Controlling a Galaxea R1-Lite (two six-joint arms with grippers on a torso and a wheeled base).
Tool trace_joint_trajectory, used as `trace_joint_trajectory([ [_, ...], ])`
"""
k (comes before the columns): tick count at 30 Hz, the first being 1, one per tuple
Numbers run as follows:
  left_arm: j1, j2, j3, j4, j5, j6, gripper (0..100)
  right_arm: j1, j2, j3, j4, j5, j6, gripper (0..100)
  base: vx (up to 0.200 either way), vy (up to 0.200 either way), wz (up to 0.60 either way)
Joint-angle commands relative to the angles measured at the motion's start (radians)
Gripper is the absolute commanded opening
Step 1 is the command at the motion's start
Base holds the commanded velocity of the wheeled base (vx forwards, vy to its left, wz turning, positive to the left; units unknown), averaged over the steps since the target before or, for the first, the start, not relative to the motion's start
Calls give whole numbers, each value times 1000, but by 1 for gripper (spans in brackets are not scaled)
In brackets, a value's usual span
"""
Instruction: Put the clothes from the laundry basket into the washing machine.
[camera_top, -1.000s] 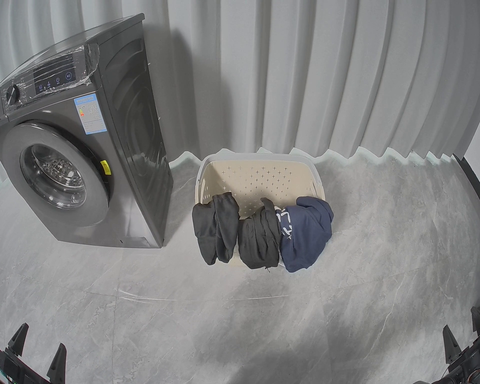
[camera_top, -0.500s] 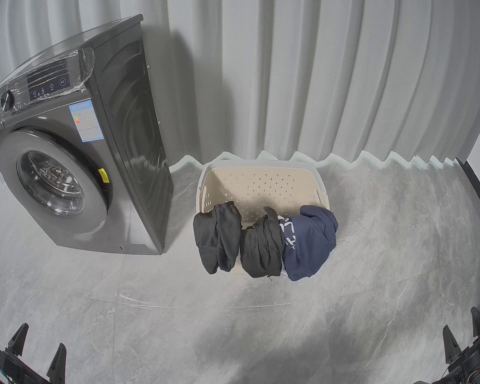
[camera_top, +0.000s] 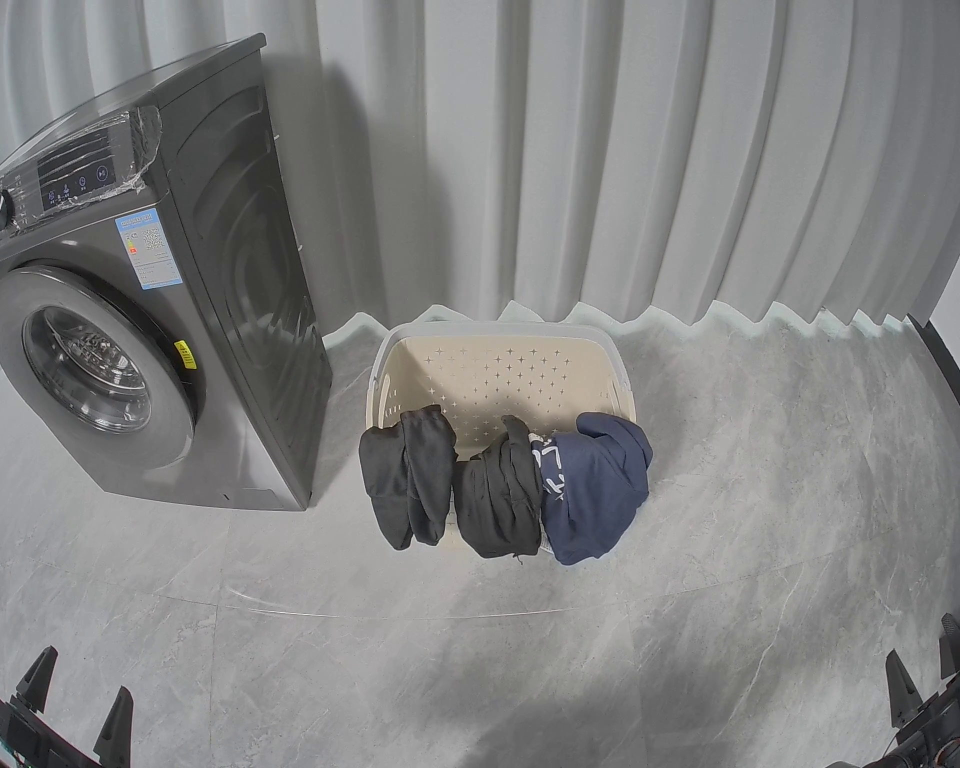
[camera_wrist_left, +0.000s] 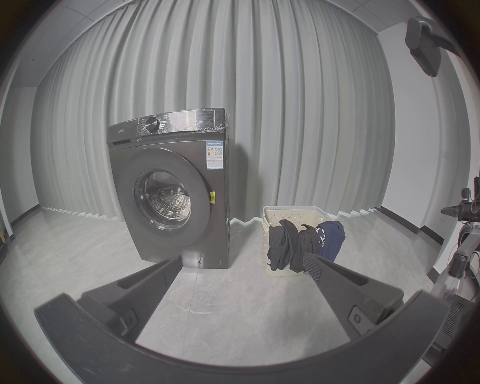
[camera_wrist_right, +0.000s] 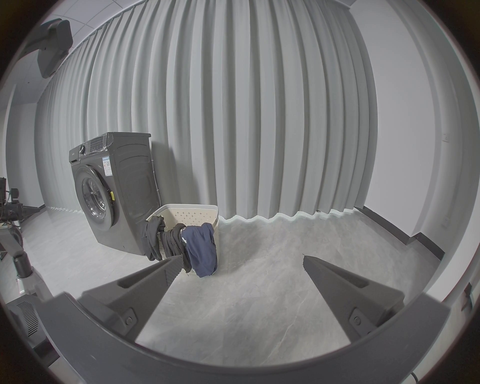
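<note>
A cream laundry basket (camera_top: 500, 370) stands on the floor against the curtain. Three garments hang over its near rim: a black one (camera_top: 410, 475), a dark grey one (camera_top: 497, 495) and a navy one (camera_top: 592, 485). Left of the basket is the grey washing machine (camera_top: 150, 300), its round door shut. My left gripper (camera_top: 75, 695) is open at the near left, far from the basket. My right gripper (camera_top: 925, 665) is open at the near right. The left wrist view faces the machine (camera_wrist_left: 170, 190) and basket (camera_wrist_left: 295, 215) across open fingers (camera_wrist_left: 170, 265). The right wrist view has the navy garment (camera_wrist_right: 200, 247) beyond open fingers (camera_wrist_right: 170, 265).
A pleated white curtain (camera_top: 600, 150) runs behind the machine and basket. Grey stone floor (camera_top: 480, 650) lies bare between my grippers and the basket. A dark skirting strip (camera_top: 940, 350) marks the wall at the far right.
The head camera has shifted, so machine and basket sit further left in the picture. The clothes hang as before and both grippers have moved along with the robot, open.
</note>
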Motion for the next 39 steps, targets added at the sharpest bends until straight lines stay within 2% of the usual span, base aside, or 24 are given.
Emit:
trace_joint_trajectory([
  [1, 0, -18, 16, 1, 2, -2, 100, 0, -16, 16, 0, 1, 0, 100, 200, 0, 0],
  [10, 0, -18, 16, 1, 0, -1, 100, 0, -16, 16, 0, 1, 0, 100, 200, 0, 0],
  [34, 1, -18, 16, 1, 0, -2, 100, 0, -16, 16, 0, 1, 0, 100, 0, -25, 0],
  [39, 1, -18, 16, 1, 2, -4, 100, 0, -16, 16, 0, 1, 0, 100, 200, 0, 0],
])
